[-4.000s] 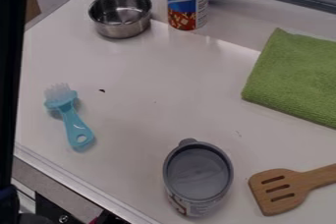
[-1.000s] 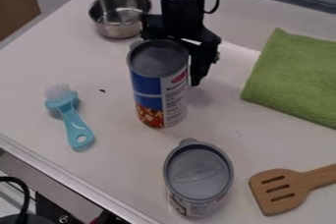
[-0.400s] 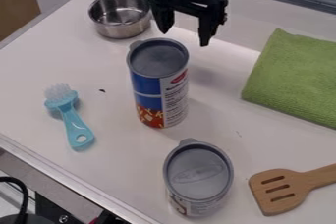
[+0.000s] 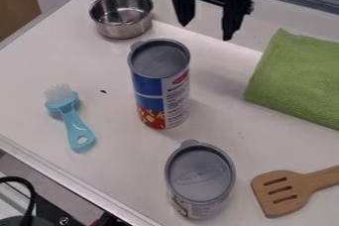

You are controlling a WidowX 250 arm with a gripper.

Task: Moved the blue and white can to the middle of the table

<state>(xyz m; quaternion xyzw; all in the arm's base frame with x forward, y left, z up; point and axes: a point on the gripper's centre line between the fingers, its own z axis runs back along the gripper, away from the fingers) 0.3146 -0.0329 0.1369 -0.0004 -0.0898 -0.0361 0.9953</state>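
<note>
My black gripper (image 4: pixel 206 30) hangs at the top, right of centre, with its two fingers spread and nothing between them. Below it and to the left, apart from it, the blue and white can (image 4: pixel 161 91) stands upright near the middle of the table (image 4: pixel 106 121). The can has a grey lid, a red and orange lower band and a white label side facing right.
Behind the can at the upper left is a metal pot (image 4: pixel 121 16). A blue brush (image 4: pixel 71 118) lies to the left, a second grey-lidded can (image 4: pixel 199 179) stands in front, a wooden spatula (image 4: pixel 286 190) lies front right, and a green towel (image 4: pixel 298 79) lies right.
The can went from the back of the table to near its middle, where the gripper was beside it. Since then the gripper has backed away upward and right, leaving the can standing.
</note>
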